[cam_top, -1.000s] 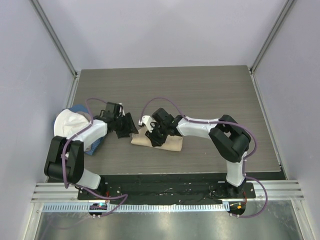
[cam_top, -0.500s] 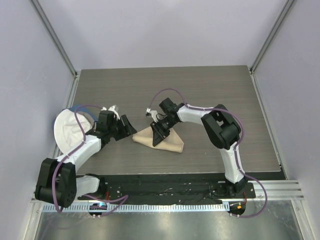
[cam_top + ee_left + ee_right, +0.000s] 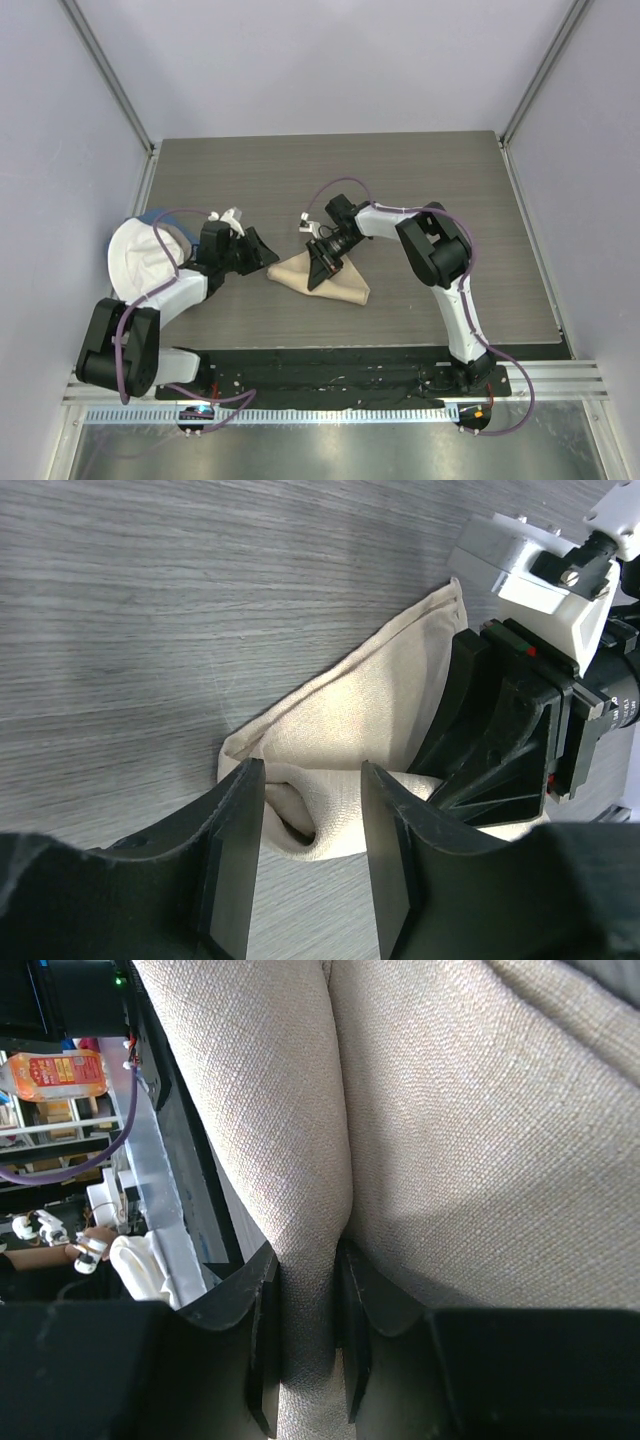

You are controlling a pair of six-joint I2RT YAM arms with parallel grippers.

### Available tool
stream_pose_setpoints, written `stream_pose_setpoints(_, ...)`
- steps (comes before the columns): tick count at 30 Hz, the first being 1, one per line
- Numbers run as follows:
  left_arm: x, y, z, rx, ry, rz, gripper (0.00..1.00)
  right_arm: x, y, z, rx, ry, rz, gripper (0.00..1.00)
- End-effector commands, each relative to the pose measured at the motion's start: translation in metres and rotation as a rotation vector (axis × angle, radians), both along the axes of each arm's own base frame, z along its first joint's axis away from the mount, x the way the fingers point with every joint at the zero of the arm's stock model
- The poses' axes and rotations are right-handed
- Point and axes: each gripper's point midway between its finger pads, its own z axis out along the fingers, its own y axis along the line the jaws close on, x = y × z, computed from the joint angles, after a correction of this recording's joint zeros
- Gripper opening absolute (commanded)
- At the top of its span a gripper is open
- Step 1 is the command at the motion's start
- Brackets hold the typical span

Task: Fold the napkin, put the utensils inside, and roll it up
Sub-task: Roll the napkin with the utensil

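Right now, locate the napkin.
Top view: the napkin lies centrally on the table, pinched in the right fingers, left fingers by its left corner.

Grey wood-grain table (image 3: 400,180) between pale lilac walls (image 3: 320,60), aluminium corner posts (image 3: 110,75), even soft light

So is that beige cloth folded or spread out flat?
Folded: the cloth lies as a rough triangle, and the left wrist view shows doubled layers at its corner.

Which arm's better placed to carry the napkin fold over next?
Right, probably. The right fingers already pinch a fold of the napkin; the left fingers only straddle its corner, apart, no grip yet.
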Motion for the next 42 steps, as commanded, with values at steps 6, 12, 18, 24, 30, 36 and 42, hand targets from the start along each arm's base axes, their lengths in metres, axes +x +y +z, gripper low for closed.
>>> stream_pose_setpoints(6,0.006,-0.019,-0.003,-0.078,-0.028,-0.055,0.38,0.007,-0.011,-0.027,-0.097,0.007,-0.023,0.29)
stream_pose_setpoints(12,0.004,-0.016,-0.022,-0.047,0.032,-0.043,0.08,0.017,-0.009,-0.016,-0.109,-0.040,-0.045,0.32)
stream_pose_setpoints(18,0.006,-0.015,-0.033,-0.011,0.094,-0.048,0.00,0.041,-0.010,0.017,-0.143,-0.196,-0.108,0.43)
stream_pose_setpoints(24,0.003,-0.018,-0.045,-0.003,0.189,-0.072,0.00,0.059,-0.009,0.052,-0.149,-0.393,-0.163,0.53)
stream_pose_setpoints(30,0.002,-0.019,-0.050,0.001,0.256,-0.067,0.00,0.069,-0.003,0.077,-0.141,-0.653,-0.198,0.64)
stream_pose_setpoints(36,0.002,-0.017,-0.049,0.021,0.318,-0.055,0.00,0.050,0.008,0.080,-0.239,-1.013,-0.090,0.68)
stream_pose_setpoints(42,0.003,-0.018,-0.049,0.024,0.334,-0.060,0.00,0.049,0.009,0.073,-0.324,-1.215,-0.069,0.70)
